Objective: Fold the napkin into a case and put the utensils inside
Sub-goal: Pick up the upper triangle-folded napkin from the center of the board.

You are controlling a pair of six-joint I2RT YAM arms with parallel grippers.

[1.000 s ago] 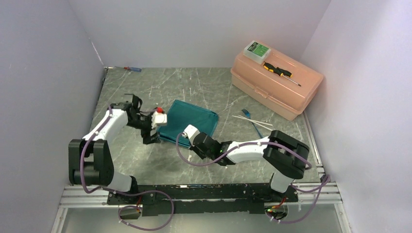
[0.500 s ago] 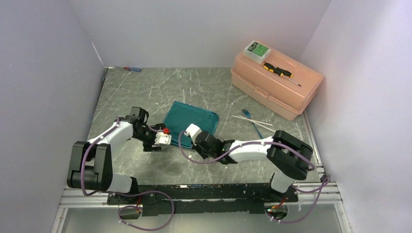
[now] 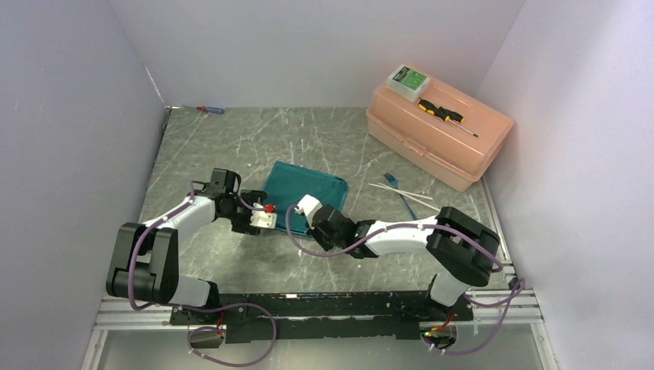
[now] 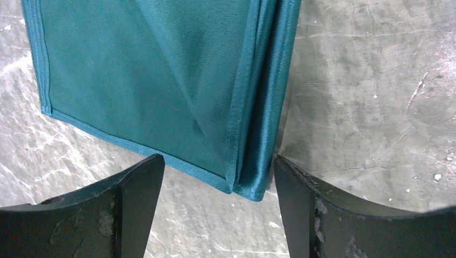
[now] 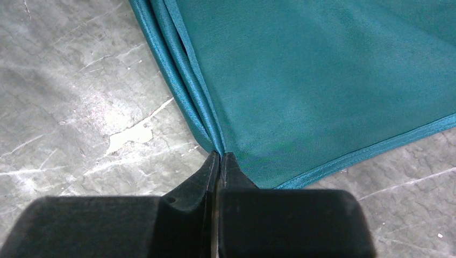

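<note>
Even soft light, faint shadows, sharp

The teal napkin point(image 3: 305, 191) lies flat on the worktop point(image 3: 231, 139), folded in sheeny layers. One corner is pinched in the closed right end effector point(image 5: 218, 157). The neighbouring corner sits untouched between the left end effector's point(image 4: 218, 164) spread fingers. A blue utensil point(image 3: 391, 179) and two white sticks point(image 3: 401, 191) lie together, well apart from both.

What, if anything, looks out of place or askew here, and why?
A yellow-and-black screwdriver lies loose on the pink toolbox lid; a red-and-blue screwdriver sits stray at the far-left corner of the table. The folded napkin lies skewed to its edges.
</note>
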